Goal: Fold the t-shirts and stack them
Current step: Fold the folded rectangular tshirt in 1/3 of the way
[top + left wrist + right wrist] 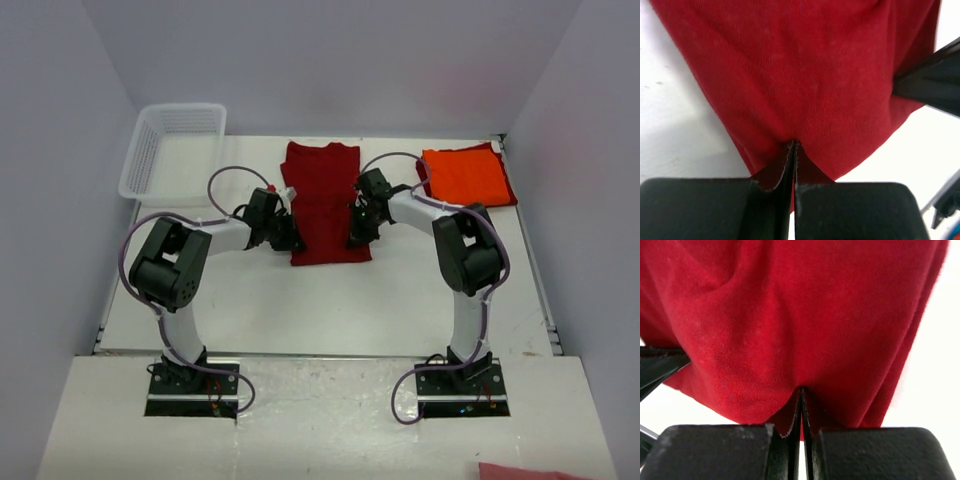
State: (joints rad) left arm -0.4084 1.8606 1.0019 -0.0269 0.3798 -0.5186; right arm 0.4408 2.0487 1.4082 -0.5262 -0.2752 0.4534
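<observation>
If you're standing at the arm bases and calling straight ahead 12 o'clock, the dark red t-shirt [322,190] sits dead centre on the white surface [300,300]. It's a narrow strip with its long axis running 12 to 6. It looks folded in lengthwise already, sleeves tucked in, though I can't see the layers well enough to swear to it.

Both claws have hold of it. The left claw [792,145] is squeezed fully closed on the shirt's 9 o'clock edge, with a little peak of red cloth pinched between its fingers. The right claw [801,390] is doing the same on the 3 o'clock edge, clamped tight on a fold of fabric. They face each other across the strip, down toward the 6 o'clock end but a bit short of the hem. So the shirt lies at 3 o'clock from the left claw and 9 o'clock from the right, and neither arm is really nearer.

My guess is the near end goes up and over toward 12 o'clock to halve the strip. That only works if both sides travel together along the long axis, otherwise it'll skew.

The orange t-shirt [467,176] is folded into a squarish pad at about 2 o'clock from the red one, well apart. The right arm looks better placed for stacking. A white mesh basket [170,150] sits off at 10 o'clock.
</observation>
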